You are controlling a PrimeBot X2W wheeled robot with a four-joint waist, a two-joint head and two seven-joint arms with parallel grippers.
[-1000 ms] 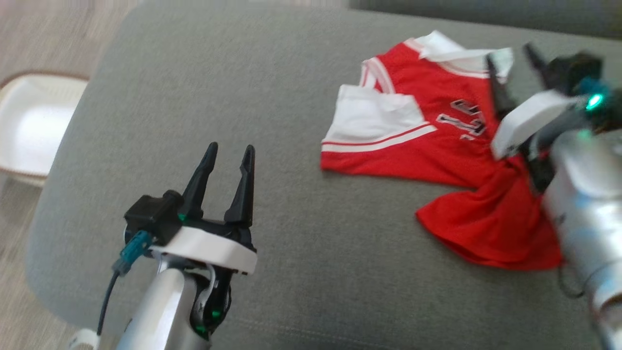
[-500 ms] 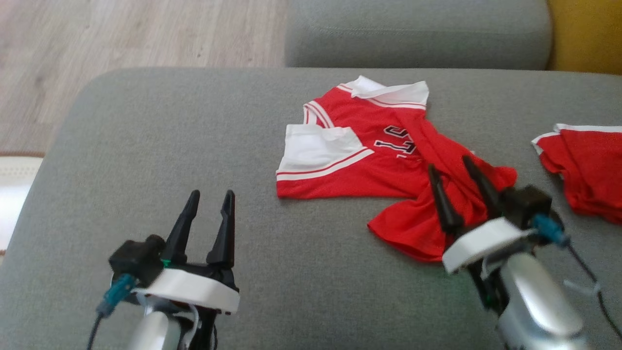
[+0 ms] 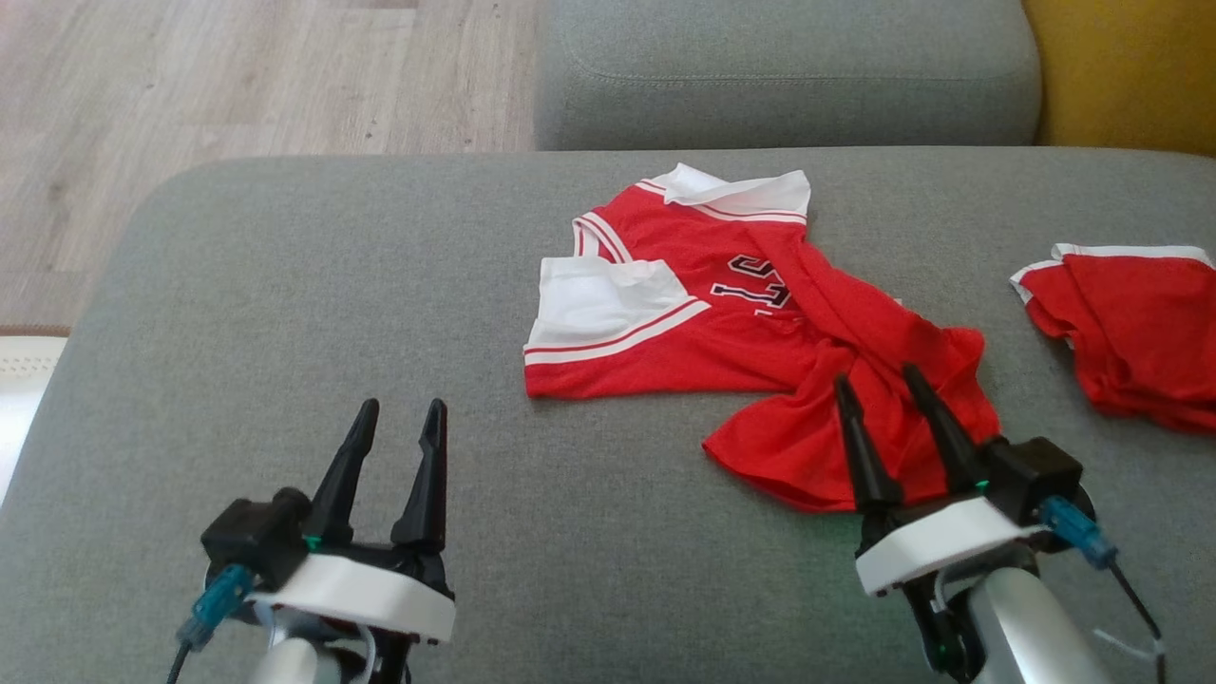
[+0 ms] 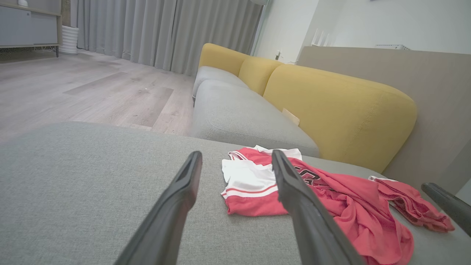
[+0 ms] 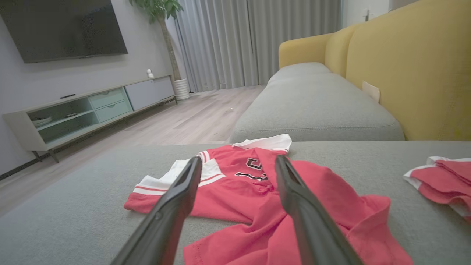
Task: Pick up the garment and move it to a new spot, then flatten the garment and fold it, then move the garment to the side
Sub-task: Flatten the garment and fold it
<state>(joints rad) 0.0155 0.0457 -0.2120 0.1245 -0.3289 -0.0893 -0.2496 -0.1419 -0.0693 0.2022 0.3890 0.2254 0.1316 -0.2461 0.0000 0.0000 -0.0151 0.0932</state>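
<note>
A red jersey point(image 3: 722, 332) with white sleeves and dark numerals lies crumpled on the grey sofa seat point(image 3: 285, 313), its lower half bunched toward the near right. It also lies ahead in the left wrist view, jersey point(image 4: 257, 184), and in the right wrist view, jersey point(image 5: 239, 184). My right gripper point(image 3: 879, 389) hangs open just over the jersey's near hem, nothing between its fingers. My left gripper point(image 3: 399, 413) stands open over bare cushion, well to the left of the jersey.
A second red garment point(image 3: 1130, 323) lies at the seat's right edge. Another grey cushion point(image 3: 788, 66) sits behind, with the yellow backrest point(image 3: 1130, 66) at far right. Wooden floor point(image 3: 237, 76) lies beyond the left edge, and something white point(image 3: 19, 389) sits on the floor.
The camera has swung, shifting the whole picture and bringing the second red garment into view. My right gripper has drawn back from over the jersey's middle to its near hem, still open.
</note>
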